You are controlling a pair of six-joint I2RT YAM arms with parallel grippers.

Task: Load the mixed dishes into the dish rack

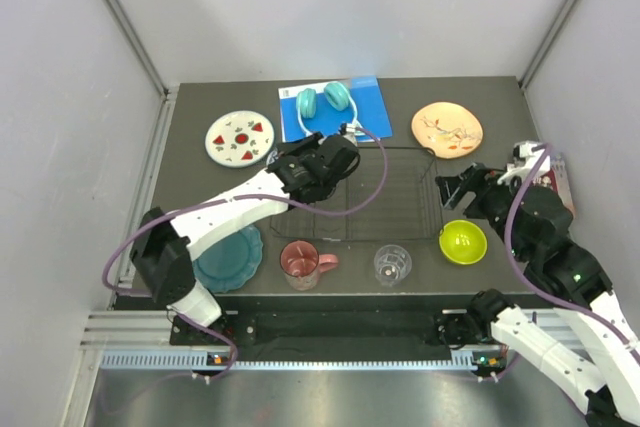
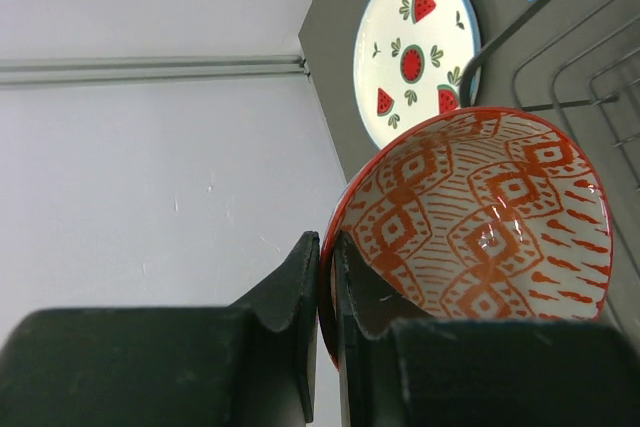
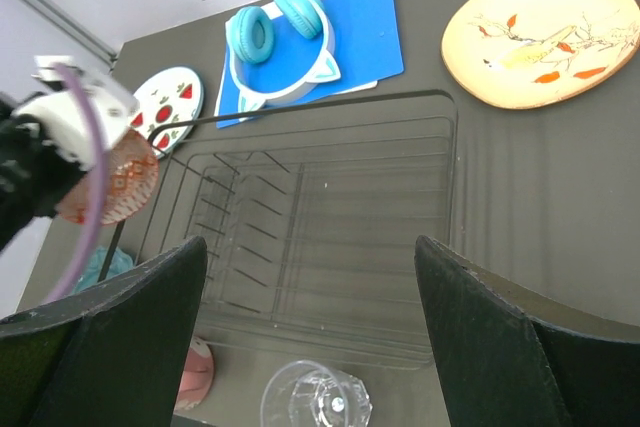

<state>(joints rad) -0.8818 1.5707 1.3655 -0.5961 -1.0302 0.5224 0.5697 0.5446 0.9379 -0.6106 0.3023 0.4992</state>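
At the left edge of the black wire dish rack (image 1: pixel 400 209), the left tool (image 2: pixel 325 247) pinched the rim of the small patterned bowl (image 2: pixel 480 217), tilting it, likely for lowering among the tines, while the right tool (image 3: pixel 310 247) hovered spread and empty near the right edge.

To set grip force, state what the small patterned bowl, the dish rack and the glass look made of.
The small patterned bowl: likely glazed ceramic; glossy highlights on the red pattern.
The dish rack: thin black wire, probably coated metal; matte.
The clear glass: transparent, with bright glints; glass or clear plastic, cannot tell.
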